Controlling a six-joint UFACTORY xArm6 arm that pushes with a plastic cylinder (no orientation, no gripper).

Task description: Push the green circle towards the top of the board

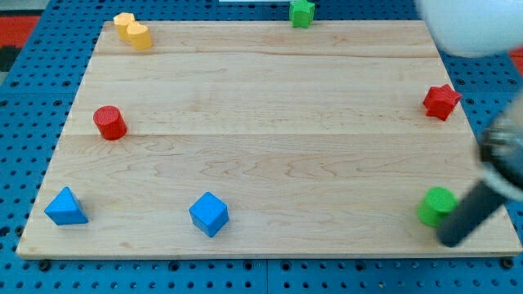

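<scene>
Rod has no jaws, so nothing to open or close. The tip [450, 239] sits just right-below the green circle [437, 205], apparently touching. Circle is still near the board [270, 98] bottom-right; push barely begun, whole upward run left.

Desk [270, 98]: pale wooden board lying on a blue pegboard surface [24, 269].
Yellow blocks [132, 30]: 2, touching each other at the view's top left corner; shapes unclear.
Green star [301, 11]: at the top edge, right of centre.
Red star [441, 101]: near the right edge, upper half.
Red cylinder [109, 122]: left side, mid-height, upright.
Blue triangle [65, 207]: bottom left corner.
Blue cube [209, 214]: bottom edge, left of centre, well apart from the blue triangle.
</scene>
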